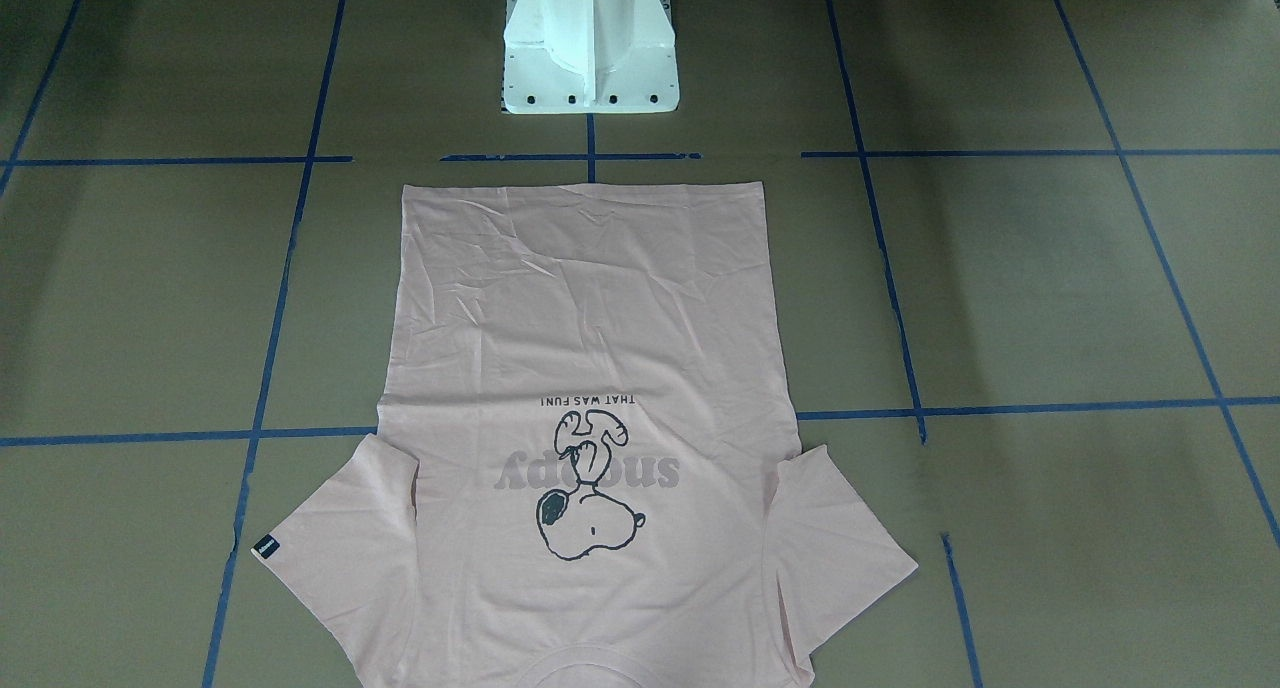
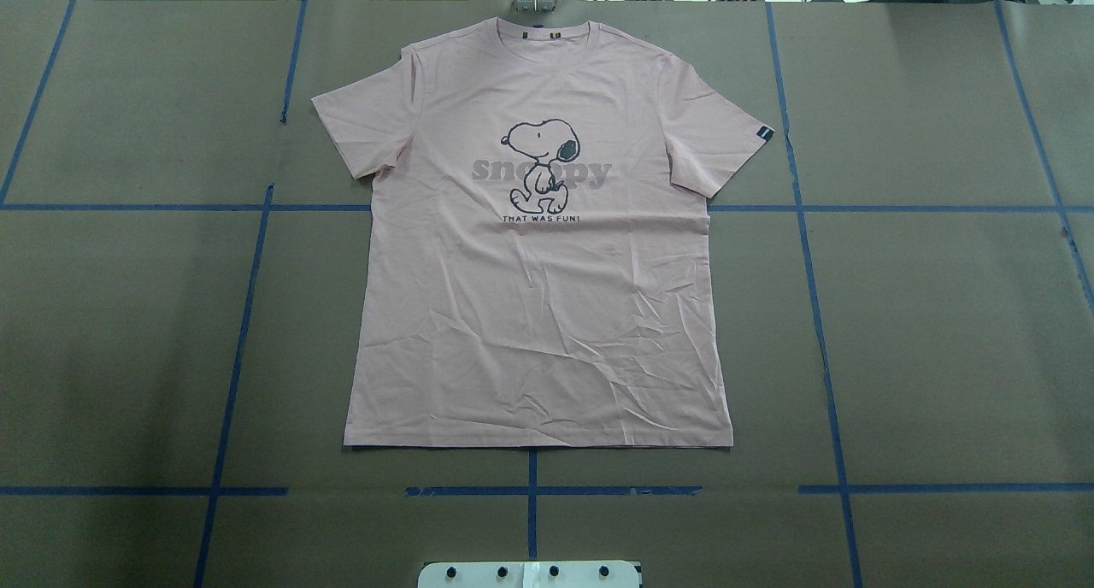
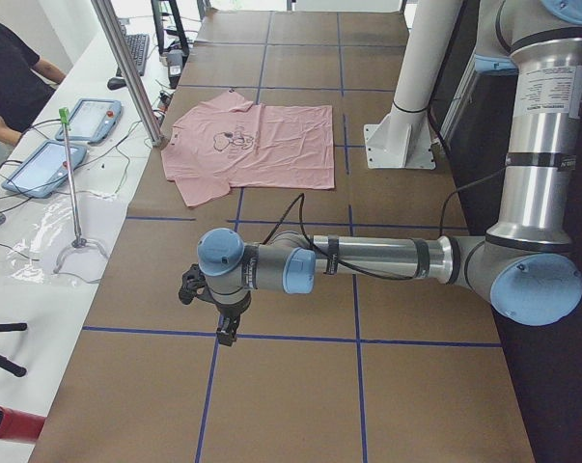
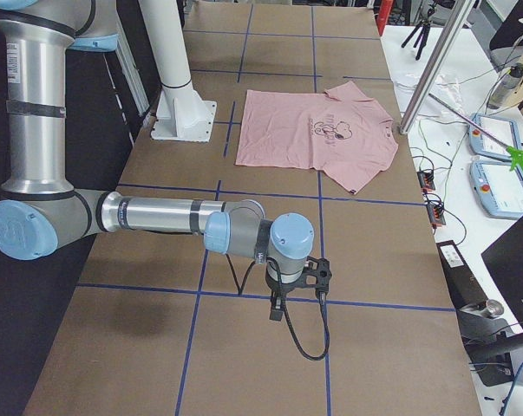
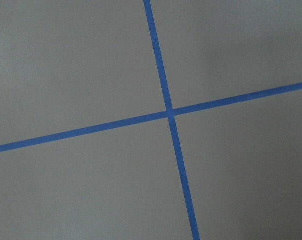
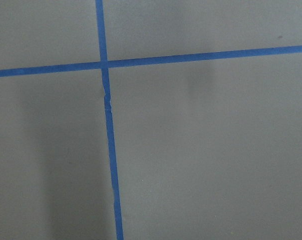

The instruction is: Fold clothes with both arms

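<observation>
The pale pink T-shirt [image 2: 547, 314] lies flat and spread out, print side up, with the cartoon dog [image 2: 540, 162] and grey lettering showing; its collar is at the far edge and its hem toward the robot base. It also shows in the front-facing view [image 1: 590, 308] and in the side views [image 3: 271, 145] [image 4: 304, 130]. A small dark tag [image 2: 763, 133] sits on one sleeve. My left gripper [image 3: 226, 331] hangs over bare table far from the shirt, and so does my right gripper [image 4: 277, 310]. I cannot tell whether either is open or shut. Both wrist views show only table and tape.
Brown table paper [image 2: 128, 332] with blue tape grid lines [image 2: 530, 490] surrounds the shirt. The white pedestal base [image 1: 590, 43] stands near the hem. Tablets [image 3: 40, 166], cables and a metal pole [image 3: 131, 72] line the operators' side, where a person sits [image 3: 6, 72].
</observation>
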`<state>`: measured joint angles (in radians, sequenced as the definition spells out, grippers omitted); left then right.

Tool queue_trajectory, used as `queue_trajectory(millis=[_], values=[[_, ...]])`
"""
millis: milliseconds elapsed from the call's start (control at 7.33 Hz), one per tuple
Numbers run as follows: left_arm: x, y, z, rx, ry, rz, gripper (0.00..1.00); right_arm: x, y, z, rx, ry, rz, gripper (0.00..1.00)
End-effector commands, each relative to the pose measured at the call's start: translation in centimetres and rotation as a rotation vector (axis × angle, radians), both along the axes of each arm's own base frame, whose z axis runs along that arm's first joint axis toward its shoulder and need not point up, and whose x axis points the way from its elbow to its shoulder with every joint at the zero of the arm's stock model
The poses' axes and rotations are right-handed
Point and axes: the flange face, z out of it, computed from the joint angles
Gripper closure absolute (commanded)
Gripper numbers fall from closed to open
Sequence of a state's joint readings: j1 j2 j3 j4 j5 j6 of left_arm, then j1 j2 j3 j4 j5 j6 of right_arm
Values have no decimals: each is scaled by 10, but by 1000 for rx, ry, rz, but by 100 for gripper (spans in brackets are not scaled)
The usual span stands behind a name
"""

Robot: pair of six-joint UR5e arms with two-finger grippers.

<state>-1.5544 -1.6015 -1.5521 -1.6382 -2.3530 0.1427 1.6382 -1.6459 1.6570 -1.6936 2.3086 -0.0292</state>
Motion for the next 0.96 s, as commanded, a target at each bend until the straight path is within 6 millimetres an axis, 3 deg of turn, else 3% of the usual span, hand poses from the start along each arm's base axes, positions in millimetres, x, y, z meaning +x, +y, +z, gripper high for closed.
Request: queue_trajectory(millis=[0,273,409,546,819], values=[[0,0,-2,9,0,2,0,0,-3,-5,8,-5,2,0],[-1,-19,-24,56,-4,0,0,-1,-34,-41,86,-5,-4,0],[0,-34,-52,107,3,0,0,-9,-59,-66,137,-6,-22,0],[2,-37,-77,163,22,8,0,-35,-101,-114,232,-4,-74,0],[5,-45,-93,329,40,15,0,-125,-143,-165,186,-28,-84,0]])
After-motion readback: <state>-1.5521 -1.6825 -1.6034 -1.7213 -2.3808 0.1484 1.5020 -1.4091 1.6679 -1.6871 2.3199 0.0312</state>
